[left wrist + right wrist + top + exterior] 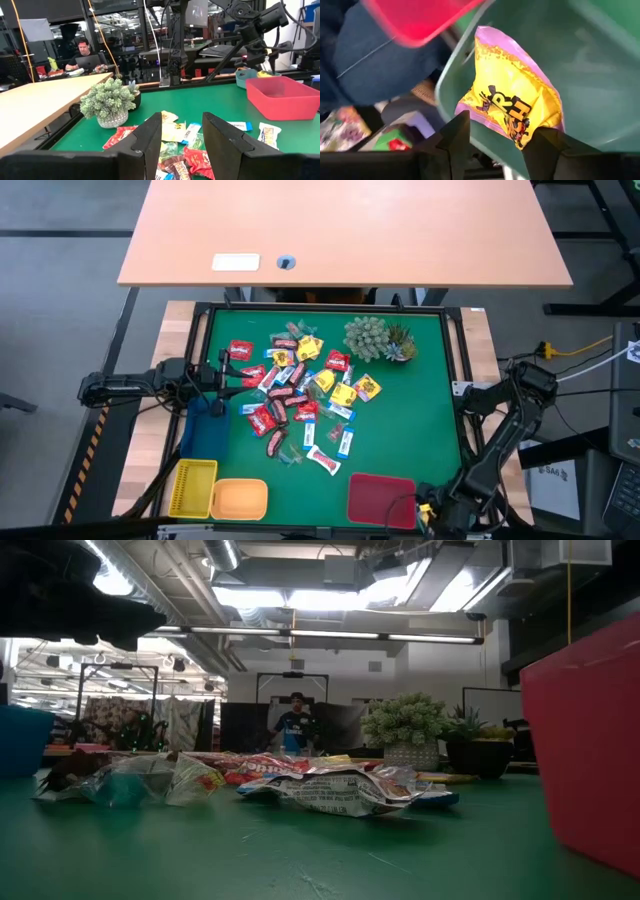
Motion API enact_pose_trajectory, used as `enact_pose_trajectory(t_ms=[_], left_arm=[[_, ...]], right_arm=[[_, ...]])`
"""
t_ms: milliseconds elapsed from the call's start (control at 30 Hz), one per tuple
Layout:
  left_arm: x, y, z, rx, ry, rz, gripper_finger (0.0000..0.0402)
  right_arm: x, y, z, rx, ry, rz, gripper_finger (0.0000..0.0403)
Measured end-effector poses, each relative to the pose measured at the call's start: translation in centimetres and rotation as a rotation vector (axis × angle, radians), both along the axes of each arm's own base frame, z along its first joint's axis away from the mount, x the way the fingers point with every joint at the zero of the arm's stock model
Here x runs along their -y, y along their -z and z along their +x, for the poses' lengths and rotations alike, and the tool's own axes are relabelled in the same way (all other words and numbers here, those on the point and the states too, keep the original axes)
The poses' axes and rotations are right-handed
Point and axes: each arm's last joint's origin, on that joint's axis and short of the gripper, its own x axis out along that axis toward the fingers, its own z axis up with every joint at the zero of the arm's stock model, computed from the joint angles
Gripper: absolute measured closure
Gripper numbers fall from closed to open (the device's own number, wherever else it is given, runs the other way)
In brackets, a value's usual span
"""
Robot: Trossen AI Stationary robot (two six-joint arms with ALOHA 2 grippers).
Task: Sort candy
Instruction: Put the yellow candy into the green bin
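1. The candy (297, 395) lies in a loose heap on the middle of the green table (400, 440), spreading from near the far edge down toward the near side; red, yellow, blue-and-white and dark wrappers overlap one another.
2. The left gripper (222, 372) sits at the left edge of the heap, well above the mat; in the left wrist view its fingers (150, 137) stand apart with nothing between them, the sweets just ahead of the tips.
3. The right gripper (432, 518) is at the near right corner, past the table's front edge and just beside the red tray (380, 498); in the right wrist view its jaws are parted, and a yellow sweet (512, 95) is held between them, over a green bin (590, 80).
4. A spiky green plant (375, 338) stands near the far edge, right of the heap and close to its nearest wrappers.
5. Along the near edge at the left sit a yellow tray (192, 487) and an orange tray (240, 499), touching side by side; a blue tray (197, 427) lies against the left edge above them.
6. Bare green shows to the right of the heap, between it and the right edge, and in a strip between the heap and the near trays.
7. In the low view, crumpled wrappers fill the middle ground; a person (294, 727) sits well beyond the table.
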Motion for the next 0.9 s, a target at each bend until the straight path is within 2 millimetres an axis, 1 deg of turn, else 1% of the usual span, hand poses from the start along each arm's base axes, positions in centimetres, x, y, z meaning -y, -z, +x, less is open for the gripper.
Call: enact_pose_trajectory(t_ms=[167,333,433,667,900], left_arm=[[0.0,0.0,0.0,0.000,0.000,0.000,0.0273],[0.0,0.0,0.0,0.000,0.000,0.000,0.0273],[0.0,0.0,0.0,0.000,-0.001,0.000,0.0273],[0.0,0.0,0.0,-0.003,0.000,0.000,0.0273],[0.0,0.0,0.0,-0.004,0.000,0.000,0.0273]], right_arm=[[1.0,0.3,0.0,-0.088,0.028,-0.068,0.0244],[1.2,0.3,0.0,-0.200,-0.011,-0.025,0.0244],[1.1,0.2,-0.1,-0.233,-0.032,0.002,0.0244],[0.6,0.0,0.2,-0.138,-0.124,0.062,0.0244],[0.8,0.1,0.3,-0.101,-0.100,0.025,0.0244]])
